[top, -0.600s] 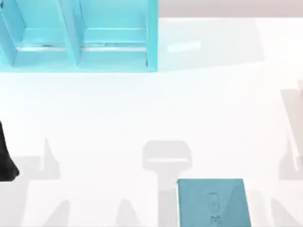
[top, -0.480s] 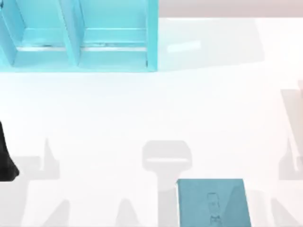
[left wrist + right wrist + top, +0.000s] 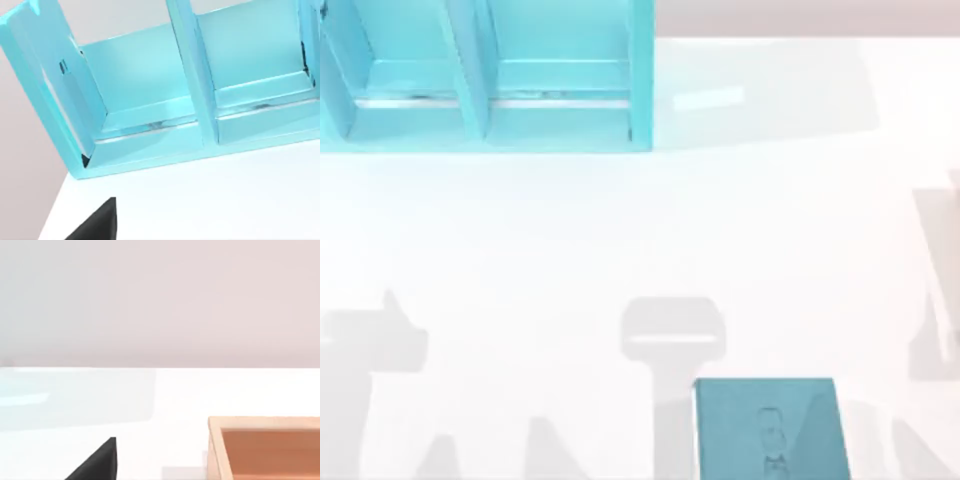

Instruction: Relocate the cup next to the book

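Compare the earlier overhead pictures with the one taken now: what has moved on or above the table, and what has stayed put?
The dark piece of the left arm that stood at the table's left edge has gone from the top view, and its shadow near that edge has changed shape. Nothing was gripped or released. The book at the near edge and the light-blue shelf unit at the far left have not moved.

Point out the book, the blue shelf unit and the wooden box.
book [image 3: 770, 428]: top view, middle of its cover.
shelf unit [image 3: 470, 75]: top view, its middle divider.
wooden box [image 3: 215, 447]: right wrist view, its pale side wall.
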Available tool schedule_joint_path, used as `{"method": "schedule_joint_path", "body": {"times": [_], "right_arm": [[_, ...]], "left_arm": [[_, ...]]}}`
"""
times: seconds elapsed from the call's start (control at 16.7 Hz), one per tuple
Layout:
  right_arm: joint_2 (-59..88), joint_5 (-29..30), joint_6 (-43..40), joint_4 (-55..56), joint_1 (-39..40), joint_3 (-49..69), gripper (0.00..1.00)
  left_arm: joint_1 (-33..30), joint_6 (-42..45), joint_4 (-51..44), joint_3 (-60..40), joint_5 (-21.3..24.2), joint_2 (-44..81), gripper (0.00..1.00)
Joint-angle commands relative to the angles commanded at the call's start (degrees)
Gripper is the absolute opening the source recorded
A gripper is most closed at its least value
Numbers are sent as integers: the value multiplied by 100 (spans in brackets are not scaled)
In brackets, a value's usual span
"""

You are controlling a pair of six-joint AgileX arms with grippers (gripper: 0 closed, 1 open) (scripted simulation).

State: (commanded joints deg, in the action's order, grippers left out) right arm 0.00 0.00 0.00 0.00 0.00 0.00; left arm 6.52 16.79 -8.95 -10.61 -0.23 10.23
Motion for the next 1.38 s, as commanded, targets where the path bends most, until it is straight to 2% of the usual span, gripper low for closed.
{"method": "schedule_joint_path", "body": {"times": [0.3,0.9,1.14,1.38], "right_arm": [[0,0,0,0,0,0,100],[0,0,0,0,0,0,100],[0,0,0,0,0,0,100],[0,0,0,0,0,0,100]], "left_arm": [[803,2357,-1030,-1453,37,1264,100],[2759,8170,-3602,-4537,108,4600,100],[3476,10197,-4691,-5321,93,6024,100],[4025,11678,-5617,-5728,56,7225,100]]}}
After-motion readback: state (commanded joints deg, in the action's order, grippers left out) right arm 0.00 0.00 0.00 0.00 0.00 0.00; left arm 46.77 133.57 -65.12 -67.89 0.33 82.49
